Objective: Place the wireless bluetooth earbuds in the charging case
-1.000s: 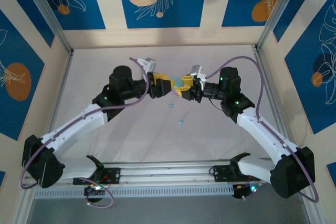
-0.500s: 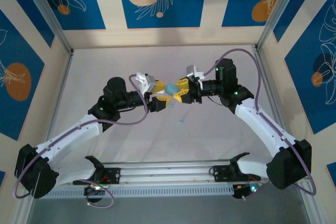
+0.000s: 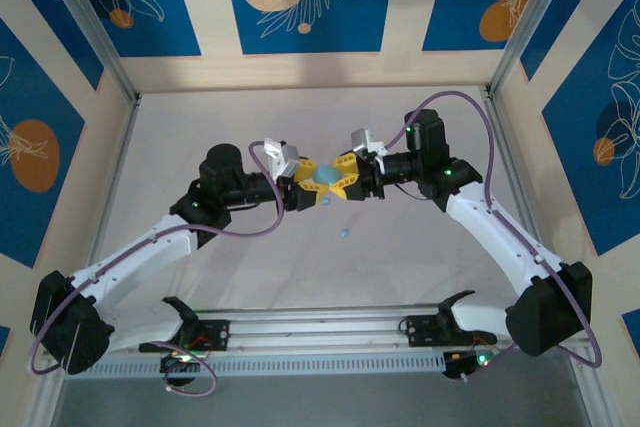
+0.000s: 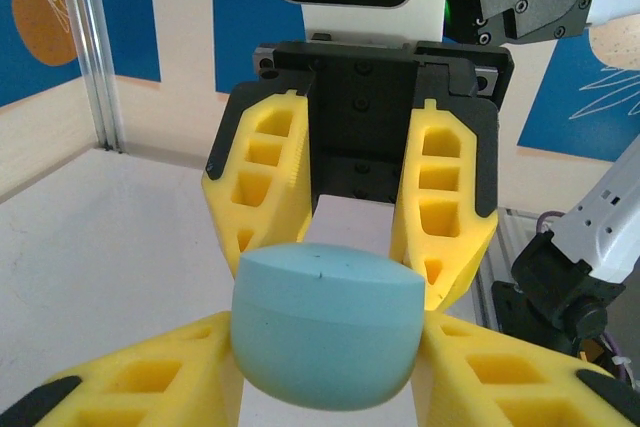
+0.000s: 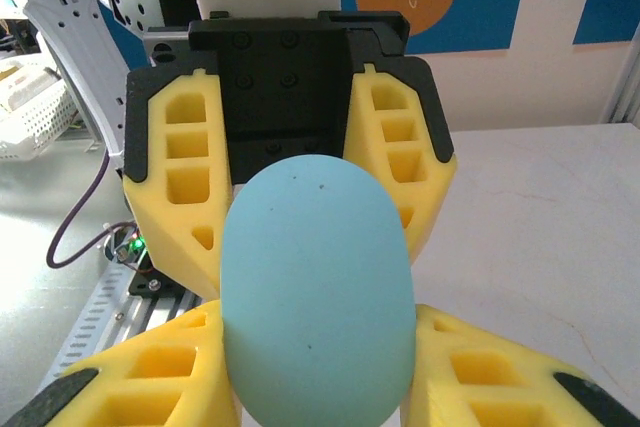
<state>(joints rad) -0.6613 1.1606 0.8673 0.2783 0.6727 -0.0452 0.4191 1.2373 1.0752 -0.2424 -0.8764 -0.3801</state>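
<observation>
Yellow-fingered and meeting nose to nose over the table [image 3: 200,127], the left arm [image 3: 150,247] and right arm [image 3: 500,237] are now sharing one load. Over the last second the left arm has been settling almost to a standstill. The left gripper [image 3: 311,184] has been narrowing from a wide spread until its fingers are pressing both flanks of the light-blue charging case [image 5: 315,287]. The right gripper [image 3: 341,173] has been keeping its moderate squeeze on that same case from the opposite side.

The case is therefore sitting directly between the two sets of fingertips, held off the table, and its lid is looking closed. My reading is that the pair is setting up to pull the shell open, so nothing is going in yet and the task is only beginning.

Counting: two arms, two grippers and one case. Two pale-blue earbuds are lying on the table just below the grippers, toward the bases. I cannot tell whether more buds are hiding beneath the fingers.
</observation>
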